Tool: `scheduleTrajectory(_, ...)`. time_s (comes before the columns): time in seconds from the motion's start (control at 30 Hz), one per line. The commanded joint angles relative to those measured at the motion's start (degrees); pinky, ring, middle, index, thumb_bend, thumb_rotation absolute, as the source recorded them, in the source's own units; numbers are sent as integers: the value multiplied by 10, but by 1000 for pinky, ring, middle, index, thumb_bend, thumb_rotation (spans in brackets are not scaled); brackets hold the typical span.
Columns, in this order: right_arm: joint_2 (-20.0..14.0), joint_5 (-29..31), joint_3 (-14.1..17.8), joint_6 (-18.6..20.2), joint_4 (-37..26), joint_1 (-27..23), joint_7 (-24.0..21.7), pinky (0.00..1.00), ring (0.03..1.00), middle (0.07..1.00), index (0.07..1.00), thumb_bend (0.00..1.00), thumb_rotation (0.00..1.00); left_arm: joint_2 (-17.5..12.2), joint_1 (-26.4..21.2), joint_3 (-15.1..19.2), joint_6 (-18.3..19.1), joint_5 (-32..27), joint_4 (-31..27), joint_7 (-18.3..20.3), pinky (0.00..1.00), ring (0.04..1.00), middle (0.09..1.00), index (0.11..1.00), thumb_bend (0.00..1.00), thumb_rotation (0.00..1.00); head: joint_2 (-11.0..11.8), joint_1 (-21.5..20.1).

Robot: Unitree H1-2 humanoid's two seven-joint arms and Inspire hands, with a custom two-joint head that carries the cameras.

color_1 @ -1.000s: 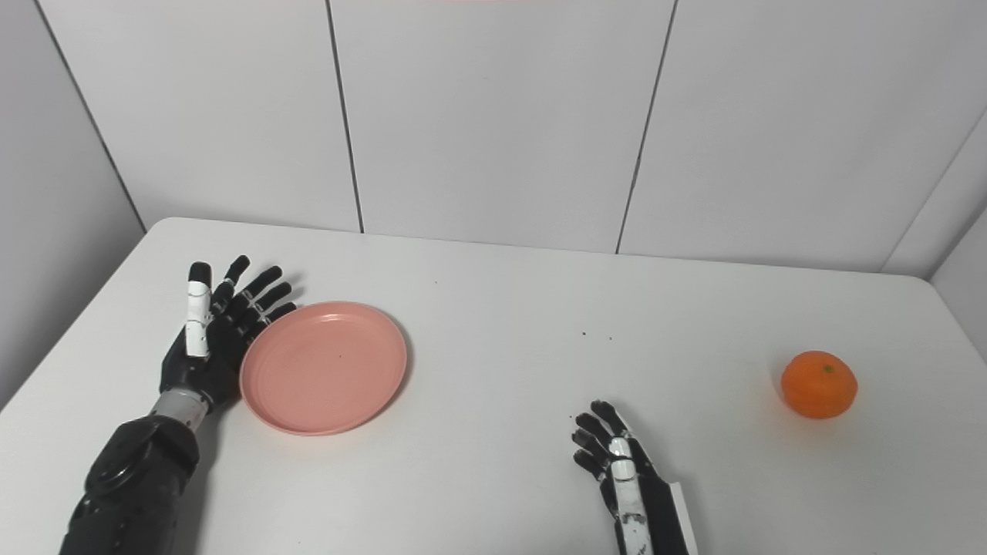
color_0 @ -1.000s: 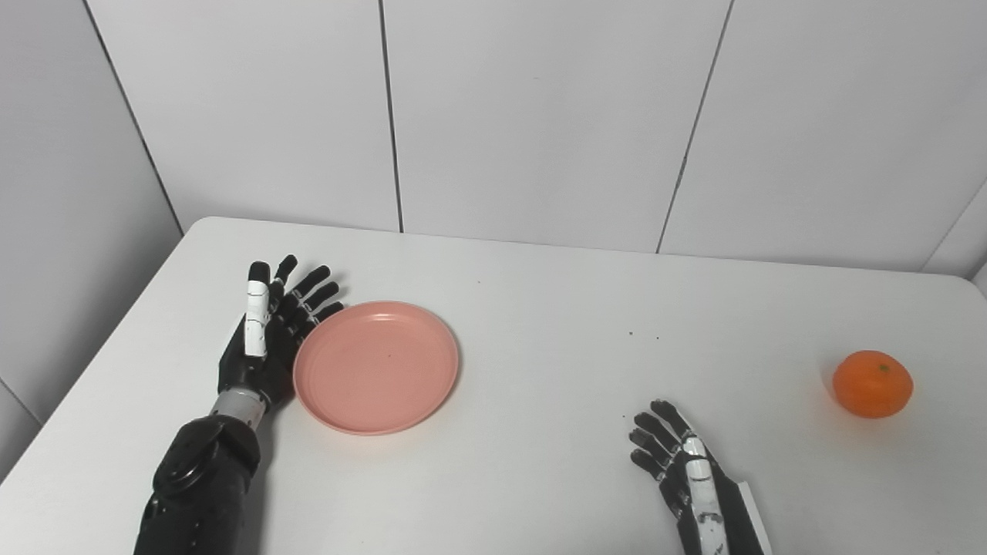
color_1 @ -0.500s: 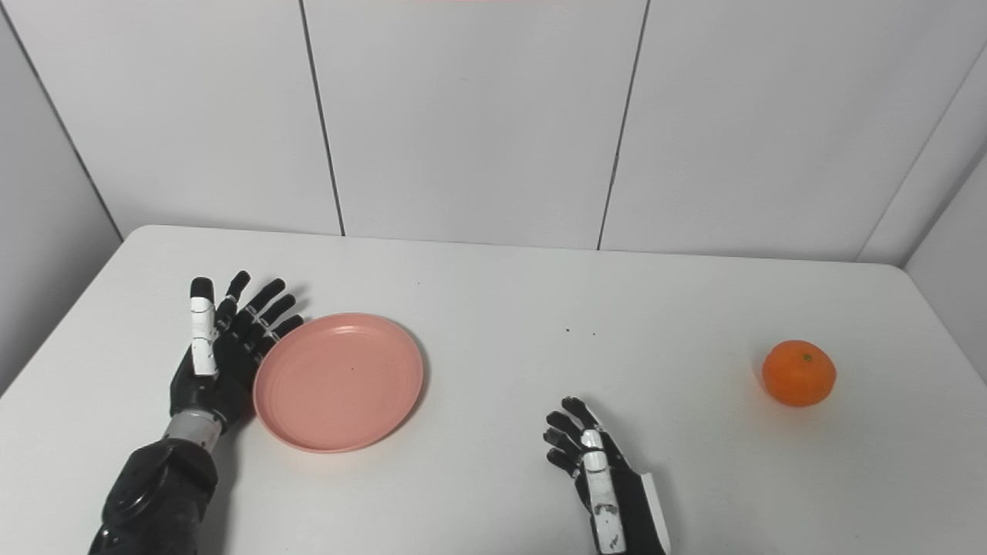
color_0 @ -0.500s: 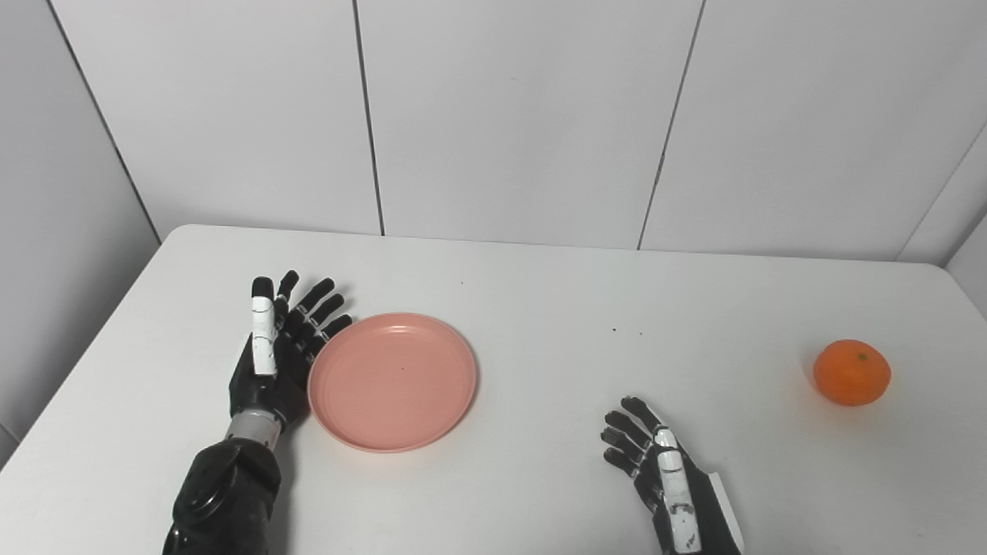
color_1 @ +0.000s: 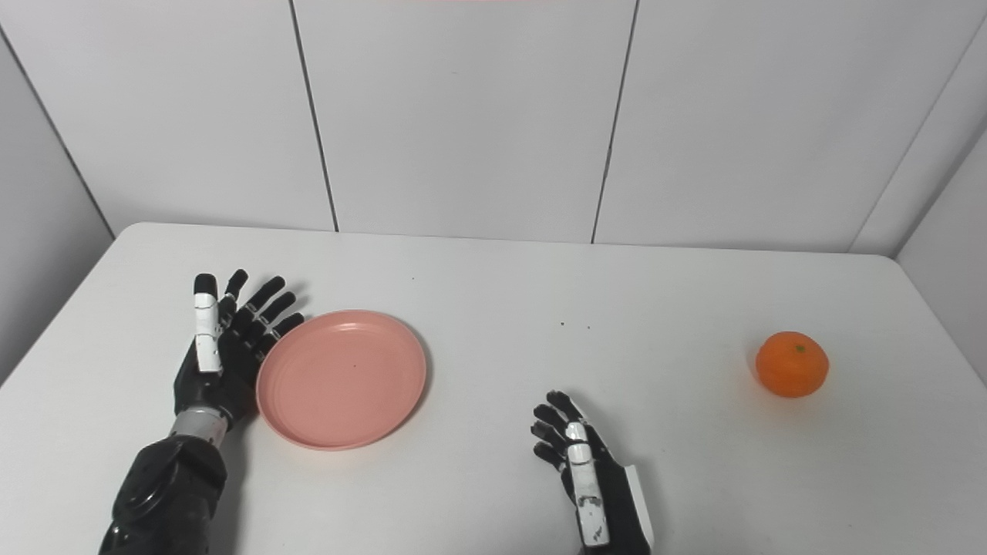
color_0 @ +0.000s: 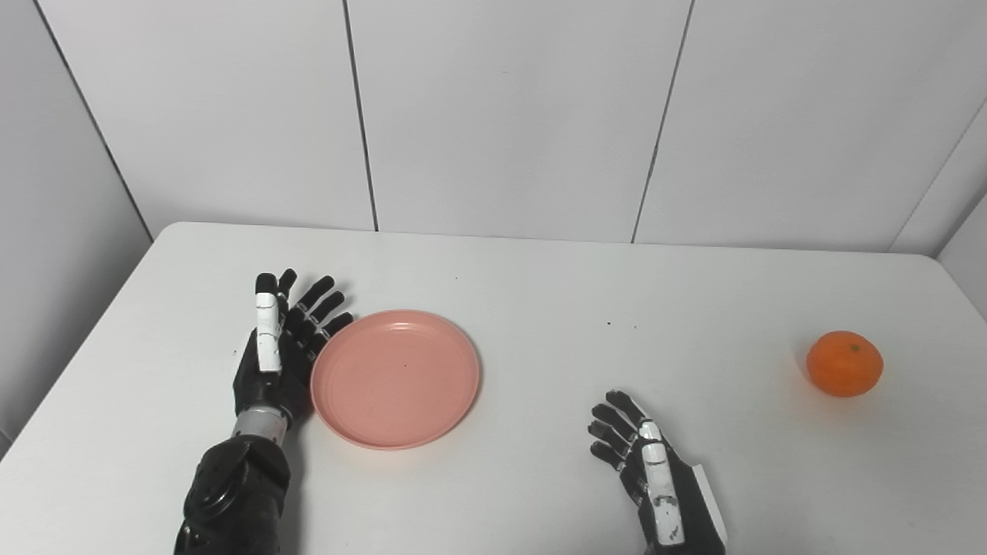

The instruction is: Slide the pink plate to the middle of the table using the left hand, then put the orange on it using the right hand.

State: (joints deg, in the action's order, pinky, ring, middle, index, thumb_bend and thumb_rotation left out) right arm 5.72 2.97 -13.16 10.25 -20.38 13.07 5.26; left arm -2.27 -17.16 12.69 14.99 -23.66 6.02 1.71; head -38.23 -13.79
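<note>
The pink plate [color_0: 395, 378] lies flat on the white table [color_0: 540, 308], left of centre, with nothing on it. My left hand [color_0: 277, 351] stands on edge against the plate's left rim, open, fingers straight and pointing away from me. The orange [color_0: 844, 364] rests far to the right, near the table's right edge. My right hand [color_0: 644, 462] is low at the front, right of centre, open with fingers slightly curled. It holds nothing and is well apart from the orange.
Grey panelled walls [color_0: 501, 116] close the table's far side and both flanks. A few small dark specks [color_0: 609, 324] dot the tabletop past the right hand. A wide stretch of bare table separates the plate from the orange.
The camera has turned rightward, shifting the whole picture. The left hand has pushed the plate a little to the right on the table. The right hand has moved slightly left, and the orange looks unmoved.
</note>
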Motion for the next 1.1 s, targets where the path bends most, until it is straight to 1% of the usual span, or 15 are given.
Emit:
scheduleTrajectory(0.0,18,-2,-14,14,-9,46,-5,816,832,822,846,828,959,8,9,-9,27,3,5,-4,727,822,832,999,806,864,0,1)
scheduleTrajectory(0.1,21,-5,-19,14,-5,43,-2,815,828,817,845,828,949,10,9,-9,33,0,5,-7,737,821,834,994,801,871,-1,-16)
scheduleTrajectory(0.13,24,-7,-22,16,-3,42,0,813,825,814,846,823,949,12,8,-9,34,0,6,-7,734,818,822,994,802,864,-2,-22)
scheduleTrajectory(0.23,28,-11,-27,22,-2,39,4,818,821,811,846,821,951,17,7,-9,38,-3,6,-8,725,815,813,991,801,857,-3,-26)
scheduleTrajectory(0.33,32,-15,-32,25,-3,38,8,818,820,810,848,812,961,20,7,-9,42,-7,6,-5,744,823,821,995,798,852,-4,-31)
scheduleTrajectory(0.4,32,-17,-36,27,-3,37,10,814,820,811,851,803,969,24,8,-10,47,-9,4,-5,758,830,829,999,800,854,-6,-33)
scheduleTrajectory(0.6,31,-19,-43,36,-8,36,17,815,819,813,850,791,982,40,15,-14,56,-2,-6,-17,725,823,824,993,791,846,-8,-37)
scheduleTrajectory(0.73,30,-20,-43,35,-7,34,18,809,810,804,845,794,979,52,21,-16,60,-8,-11,-16,729,826,828,992,776,854,-8,-37)
scheduleTrajectory(0.77,29,-21,-44,34,-7,35,18,812,812,804,845,796,979,55,23,-17,59,-9,-12,-14,731,828,828,996,776,854,4,-33)
scheduleTrajectory(0.9,28,-21,-46,24,-3,38,17,805,812,802,848,808,974,64,32,-23,62,-10,-19,-12,731,829,828,998,778,850,4,-31)
scheduleTrajectory(0.97,29,-15,-45,27,-5,39,16,810,813,803,850,807,968,67,37,-29,64,-10,-25,-10,747,841,845,1000,759,870,4,-31)
scheduleTrajectory(1.0,30,-15,-45,29,-6,39,16,810,813,805,851,804,968,70,38,-30,68,-9,-28,-13,748,839,848,998,752,875,0,-32)
scheduleTrajectory(1.07,29,-16,-47,29,-6,39,17,807,812,806,851,799,971,74,39,-31,72,-8,-31,-18,739,831,843,994,750,874,2,-33)
